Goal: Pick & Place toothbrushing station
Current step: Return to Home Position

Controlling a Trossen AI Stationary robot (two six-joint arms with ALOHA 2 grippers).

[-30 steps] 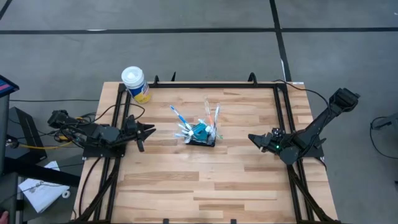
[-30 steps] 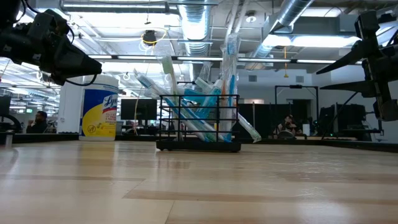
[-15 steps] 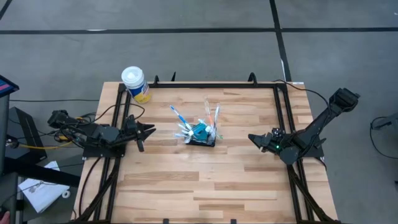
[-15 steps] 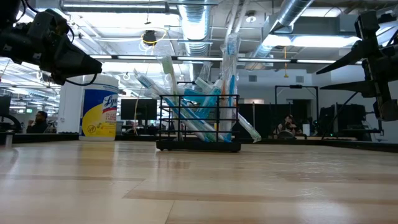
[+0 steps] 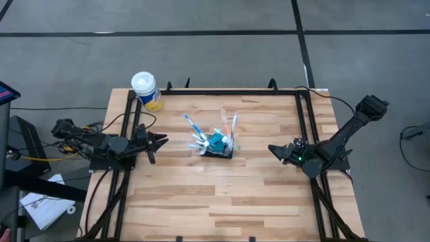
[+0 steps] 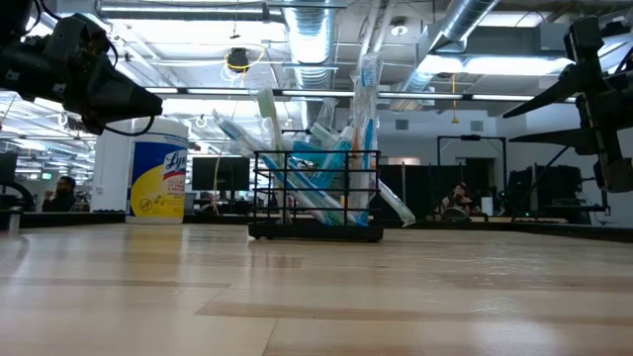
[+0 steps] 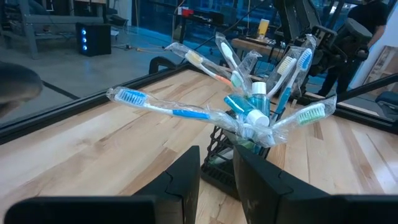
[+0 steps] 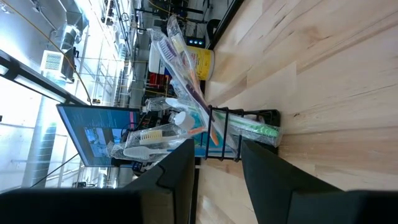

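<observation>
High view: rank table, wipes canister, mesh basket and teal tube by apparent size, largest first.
1. Table, by far the largest.
2. Wipes canister and mesh basket look about alike. The canister stands taller, so nearer the overhead camera; not ranked.
3. Teal tube, the smallest.
</observation>
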